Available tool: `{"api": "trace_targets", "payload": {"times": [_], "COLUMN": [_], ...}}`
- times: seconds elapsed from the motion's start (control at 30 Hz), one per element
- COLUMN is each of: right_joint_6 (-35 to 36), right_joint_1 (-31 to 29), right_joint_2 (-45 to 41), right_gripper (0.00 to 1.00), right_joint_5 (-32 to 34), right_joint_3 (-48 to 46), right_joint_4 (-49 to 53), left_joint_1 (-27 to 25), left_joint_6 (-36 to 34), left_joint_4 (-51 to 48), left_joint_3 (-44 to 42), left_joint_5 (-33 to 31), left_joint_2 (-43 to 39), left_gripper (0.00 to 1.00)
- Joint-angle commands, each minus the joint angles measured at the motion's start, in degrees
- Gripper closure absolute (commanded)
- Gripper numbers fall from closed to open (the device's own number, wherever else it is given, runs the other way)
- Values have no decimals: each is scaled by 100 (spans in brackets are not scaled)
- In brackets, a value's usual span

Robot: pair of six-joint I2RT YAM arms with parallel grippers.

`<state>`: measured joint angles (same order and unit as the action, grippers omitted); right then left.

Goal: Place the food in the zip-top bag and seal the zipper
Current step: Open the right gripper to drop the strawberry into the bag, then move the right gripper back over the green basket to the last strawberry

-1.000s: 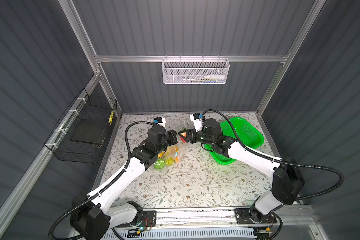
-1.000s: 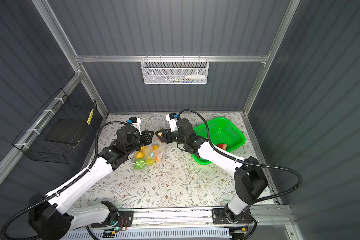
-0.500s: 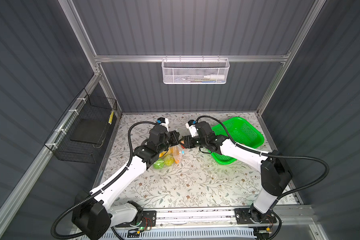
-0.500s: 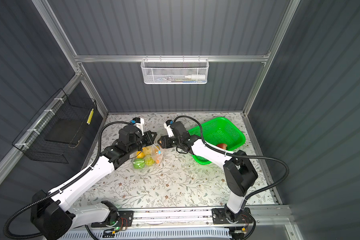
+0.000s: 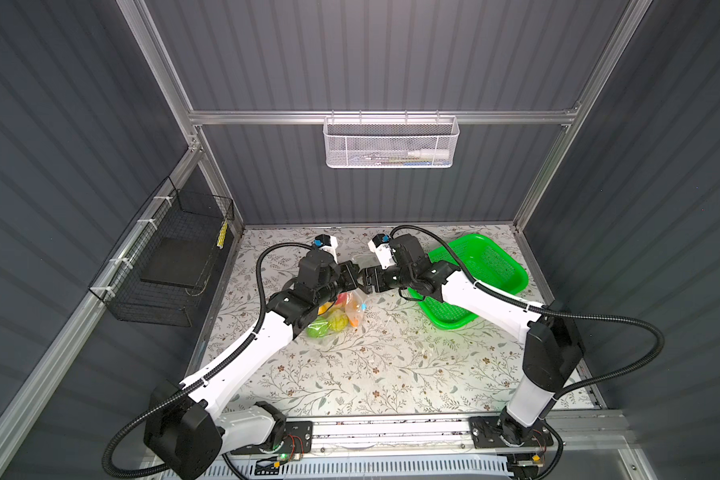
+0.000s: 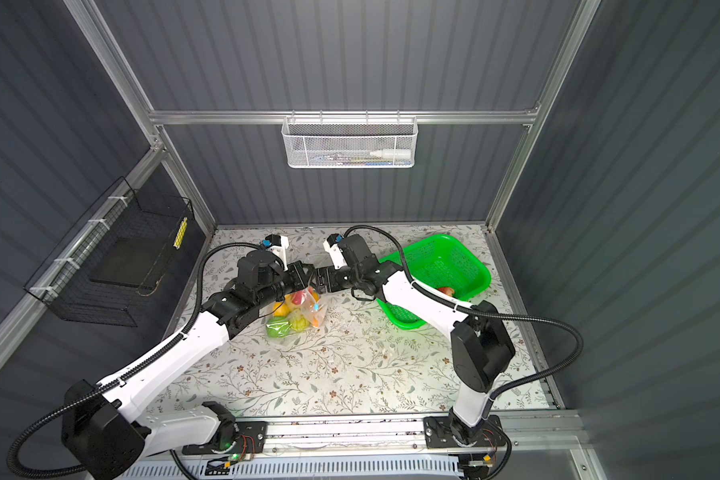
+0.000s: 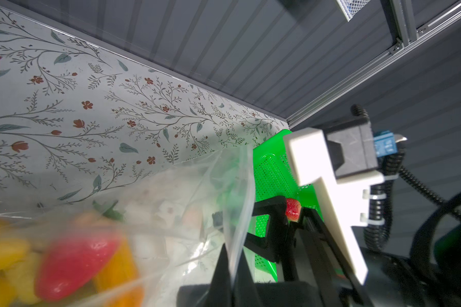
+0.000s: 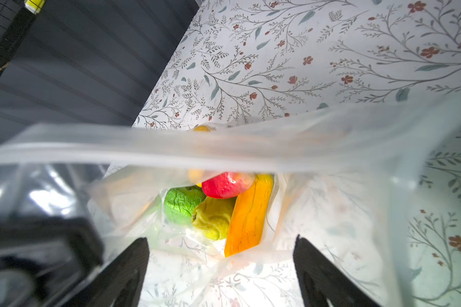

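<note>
Pinching zip-top bag (image 5: pixel 344 313) rim in left pincer (image 5: pixel 351 277), near 10 o'clock of counter (image 5: pixel 391 374) centre, with right pincer (image 5: pixel 367 281) spread wide, empty, at mouth. Handles limp, thin, slick; sags around light food (image 8: pixel 224 210). Best grabbed by stiffer zipper strip (image 8: pixel 171 151).

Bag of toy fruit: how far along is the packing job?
Done: several fruits lie inside the bag. In hand: the left gripper pinches the bag's edge, holding its mouth open; the right gripper, open and empty, faces the mouth. Left: a red piece in the green basket, then closing the zip, which gapes open.
</note>
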<state>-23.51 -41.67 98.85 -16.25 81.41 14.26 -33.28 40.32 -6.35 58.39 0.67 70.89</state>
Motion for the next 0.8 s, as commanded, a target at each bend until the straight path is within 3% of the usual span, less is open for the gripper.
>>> {"api": "trace_targets", "payload": {"times": [0.0,0.2,0.33,0.57,0.77], "right_joint_6": [128,710,1190,1359,1389], "right_joint_1": [25,338,742,1818,2594], "right_joint_2": [-467,-1097,-1414,-1627,-1455], "right_gripper": [12,9,6,2,1], "right_joint_5": [80,778,1526,2321,2664], "right_joint_3": [163,218,244,-168,-554], "right_joint_4": [141,761,1768,3147,3348], "left_joint_1": [-3,-3,-3,-8,-6], "left_joint_6": [-1,-34,-76,-108,-85], "left_joint_4": [2,-20,-42,26,121], "left_joint_3": [-67,-89,-102,-74,-62], "left_joint_5": [-44,-78,-102,-68,29], "left_joint_2": [-101,-176,-214,-112,-5], "left_gripper": [100,100,100,100,100]}}
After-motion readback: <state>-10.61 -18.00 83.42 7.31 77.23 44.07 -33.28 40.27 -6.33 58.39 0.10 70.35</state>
